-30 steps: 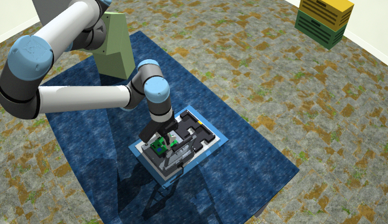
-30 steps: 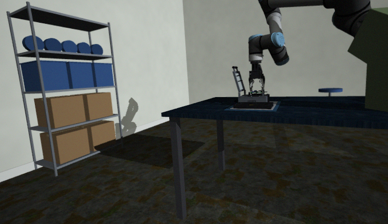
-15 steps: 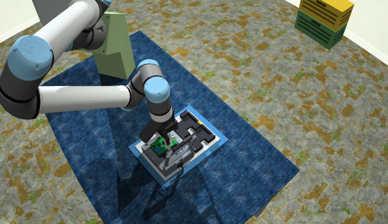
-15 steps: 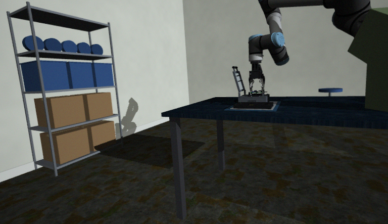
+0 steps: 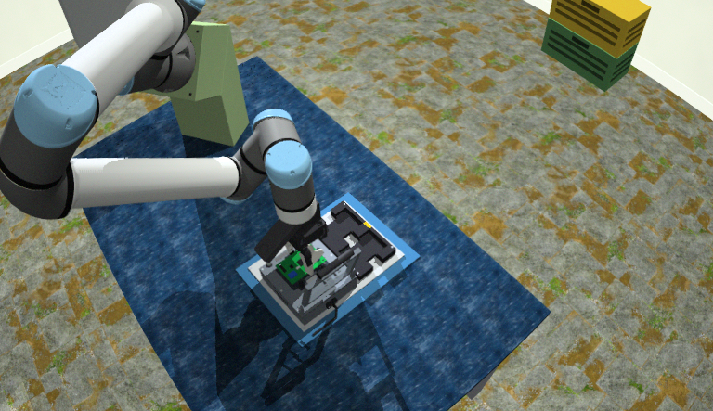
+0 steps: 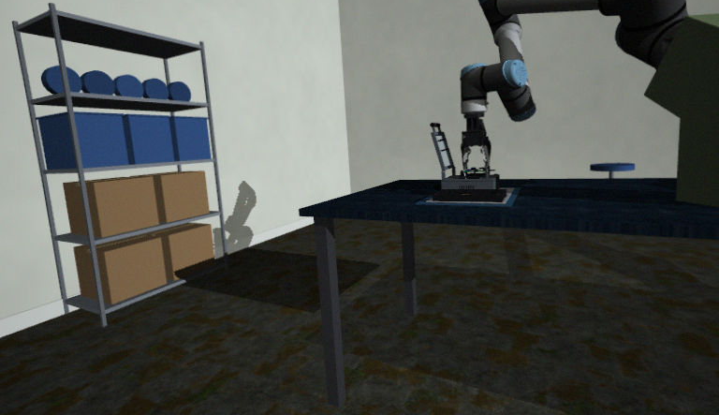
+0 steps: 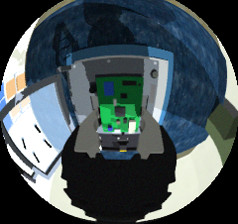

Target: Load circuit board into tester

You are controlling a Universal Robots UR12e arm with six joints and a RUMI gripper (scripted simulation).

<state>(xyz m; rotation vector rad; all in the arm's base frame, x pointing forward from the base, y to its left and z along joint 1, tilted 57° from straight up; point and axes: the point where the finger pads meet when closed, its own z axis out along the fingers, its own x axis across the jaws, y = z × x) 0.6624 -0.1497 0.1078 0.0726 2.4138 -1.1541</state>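
My gripper [image 5: 299,259] is shut on the green circuit board [image 5: 291,270] and holds it level just over the grey tester [image 5: 308,281]. In the wrist view the circuit board [image 7: 119,110] shows its component side, with a blue chip at its far end and a white connector [image 7: 132,127] at the end near my fingers. A lone black post [image 7: 154,74] stands on the tester's far right. The tester's lid [image 5: 336,275] stands open and upright, and it also shows in the exterior view [image 6: 441,151]. The black tray [image 5: 357,236] lies beside the tester. The pins are hidden.
Tester and tray sit on a white and blue base plate [image 5: 329,261] on the dark blue table [image 6: 504,203]. A green pedestal [image 5: 207,83] holds the arm's base. A shelf with boxes [image 6: 122,167] stands by the wall, and stacked crates [image 5: 596,28] lie on the floor.
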